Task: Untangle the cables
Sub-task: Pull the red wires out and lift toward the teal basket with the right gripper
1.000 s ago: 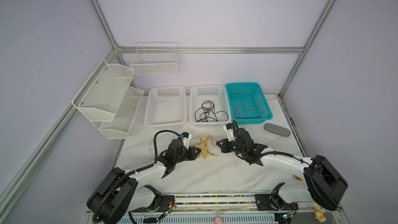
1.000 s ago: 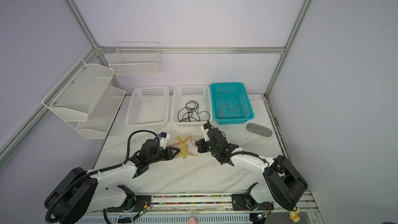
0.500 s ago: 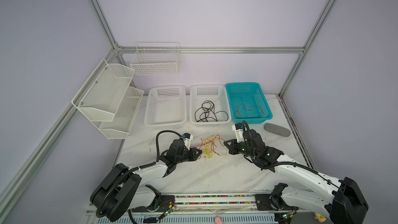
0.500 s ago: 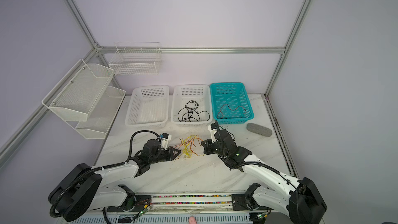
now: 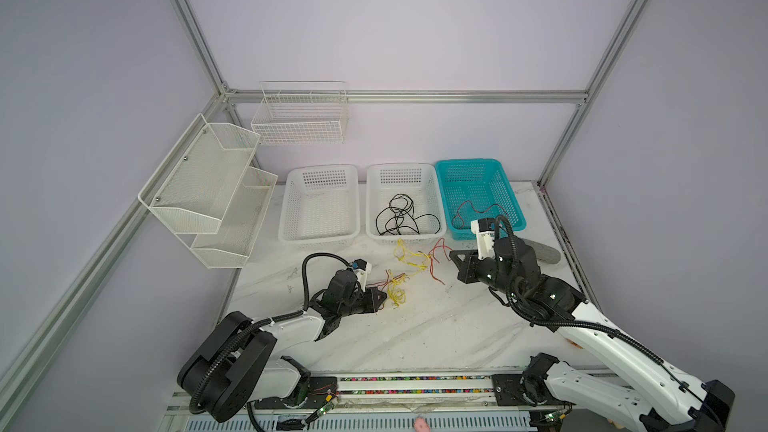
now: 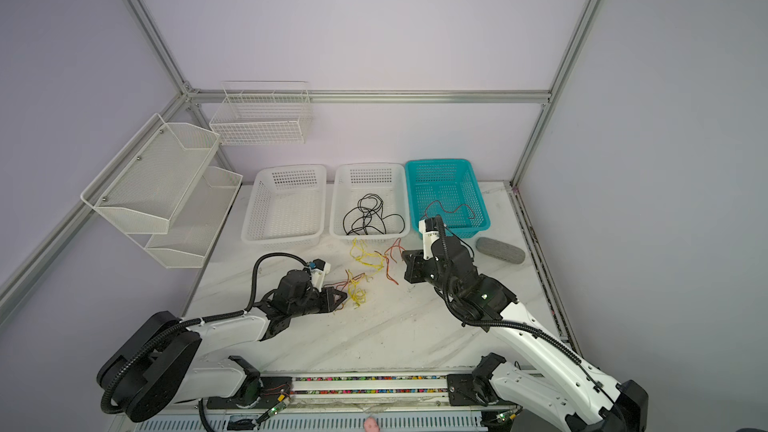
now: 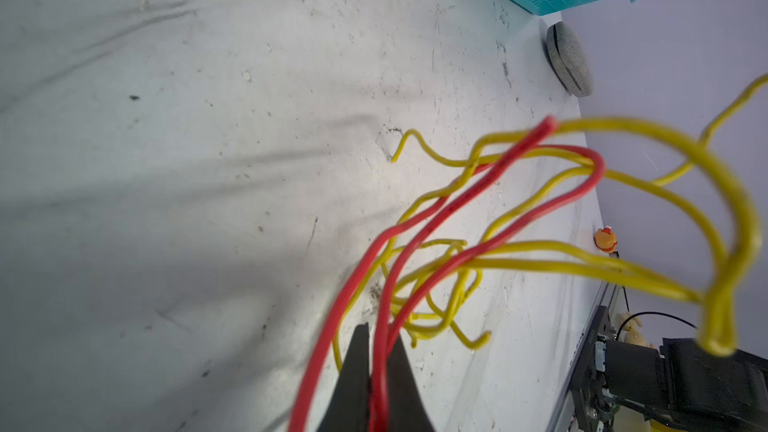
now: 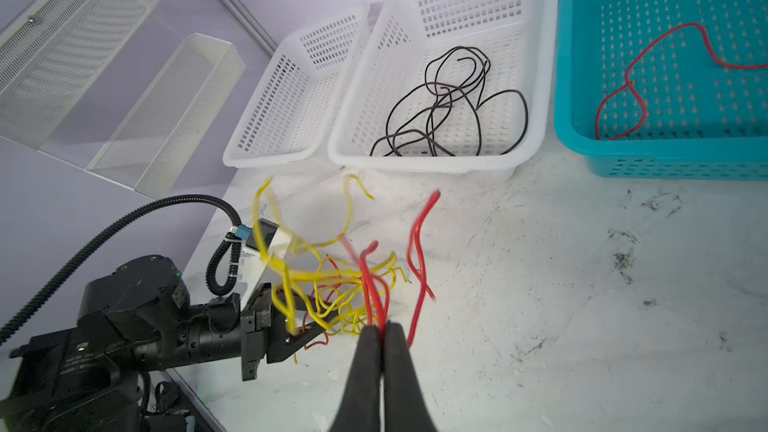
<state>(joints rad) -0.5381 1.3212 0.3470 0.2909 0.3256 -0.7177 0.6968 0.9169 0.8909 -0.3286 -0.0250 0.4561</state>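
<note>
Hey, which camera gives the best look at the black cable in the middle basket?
The right wrist view: the black cable lies close up, loops distinct. Both top views show it small; the left wrist view misses it.

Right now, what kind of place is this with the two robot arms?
Probably a robot testing lab: two robot arms mounted at a table's edge, a bare metal frame around it, and plastic baskets holding sorted wires.
</note>
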